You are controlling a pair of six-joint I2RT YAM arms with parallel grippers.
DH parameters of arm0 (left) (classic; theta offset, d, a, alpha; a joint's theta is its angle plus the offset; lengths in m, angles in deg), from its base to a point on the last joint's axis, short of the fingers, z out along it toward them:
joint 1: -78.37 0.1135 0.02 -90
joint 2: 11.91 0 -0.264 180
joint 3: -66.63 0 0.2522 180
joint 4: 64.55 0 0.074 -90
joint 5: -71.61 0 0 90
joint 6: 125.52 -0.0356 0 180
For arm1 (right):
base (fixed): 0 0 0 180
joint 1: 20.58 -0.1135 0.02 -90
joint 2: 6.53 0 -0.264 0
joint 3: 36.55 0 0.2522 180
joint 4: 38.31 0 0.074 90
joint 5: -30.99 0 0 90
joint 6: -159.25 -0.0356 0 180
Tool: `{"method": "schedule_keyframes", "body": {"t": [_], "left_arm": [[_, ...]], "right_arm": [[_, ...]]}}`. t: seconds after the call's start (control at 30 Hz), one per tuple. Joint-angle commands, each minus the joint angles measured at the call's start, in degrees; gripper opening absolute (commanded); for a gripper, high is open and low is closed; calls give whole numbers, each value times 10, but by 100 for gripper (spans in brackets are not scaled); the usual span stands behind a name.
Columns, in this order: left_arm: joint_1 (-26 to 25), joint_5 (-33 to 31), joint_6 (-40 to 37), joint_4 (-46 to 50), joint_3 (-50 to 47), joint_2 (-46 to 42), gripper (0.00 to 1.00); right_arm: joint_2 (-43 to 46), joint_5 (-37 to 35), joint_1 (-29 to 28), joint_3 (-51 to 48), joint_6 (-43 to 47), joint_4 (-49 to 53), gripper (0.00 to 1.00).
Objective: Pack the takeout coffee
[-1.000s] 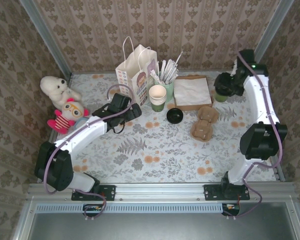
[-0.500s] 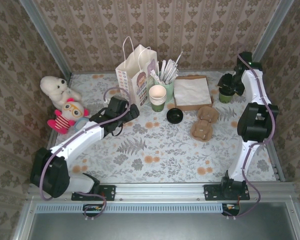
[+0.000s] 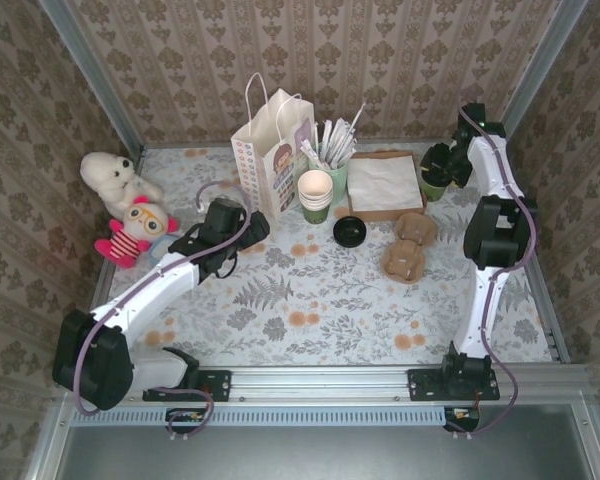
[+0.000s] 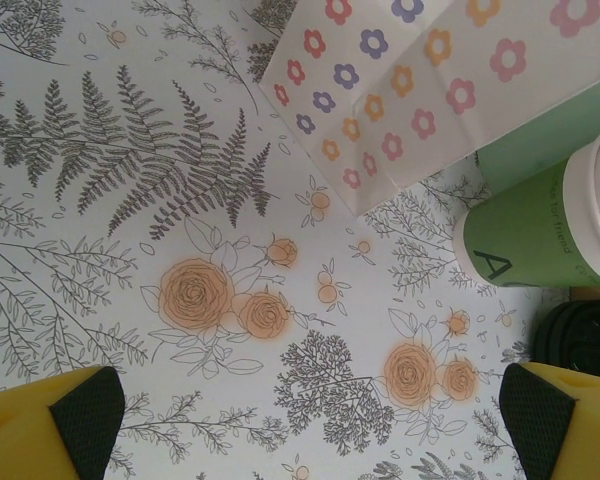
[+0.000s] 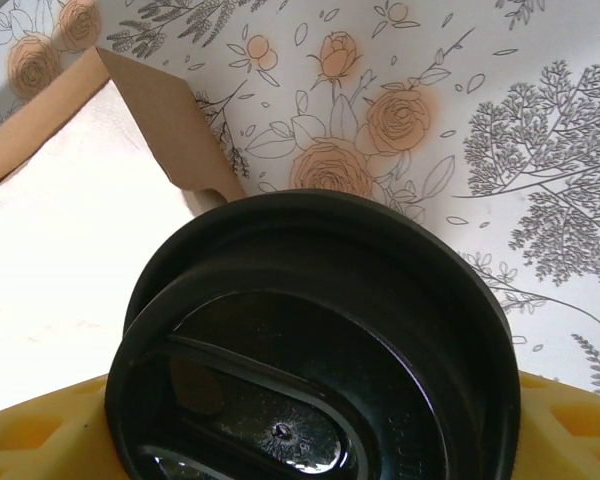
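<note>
Green paper cup with round black lid (image 3: 431, 187) is upright far right, clamped in the right gripper (image 3: 444, 168), white paper bag (image 3: 270, 140) well leftward (beside the left gripper (image 3: 238, 232)). Left wrist: jaws apart, empty. Right wrist: fingers (image 5: 570, 430) hug the lid.

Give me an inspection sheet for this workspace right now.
Surface: floral tablecloth, no spills seen.
Job's things: takeout coffee far right; white paper bag upright at back.
Clutter: straw holder, cream cups, loose black lid, napkin box, cup carrier, plush toys.
Hands: right hand shut on the coffee; left hand open near the bag.
Cables: purple cables along both arms.
Surroundings: wallpapered walls.
</note>
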Motion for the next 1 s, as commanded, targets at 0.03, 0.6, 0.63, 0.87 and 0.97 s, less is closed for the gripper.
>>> {"method": "schedule_keyframes", "body": {"t": [0.03, 0.6, 0.63, 0.87, 0.97], "left_arm": [[13, 21, -6, 15, 6, -16, 100], [30, 27, 15, 26, 3, -36, 100], [30, 28, 15, 26, 3, -35, 100], [50, 38, 22, 28, 2, -33, 100], [51, 37, 23, 30, 2, -34, 100]], "right_arm": [[-35, 15, -11, 45, -21, 31, 73], [-19, -22, -11, 76, -15, 38, 91], [-16, -24, -11, 76, -12, 38, 92], [-19, -25, -7, 81, -9, 40, 94], [-19, -24, -7, 81, -6, 40, 95]]}}
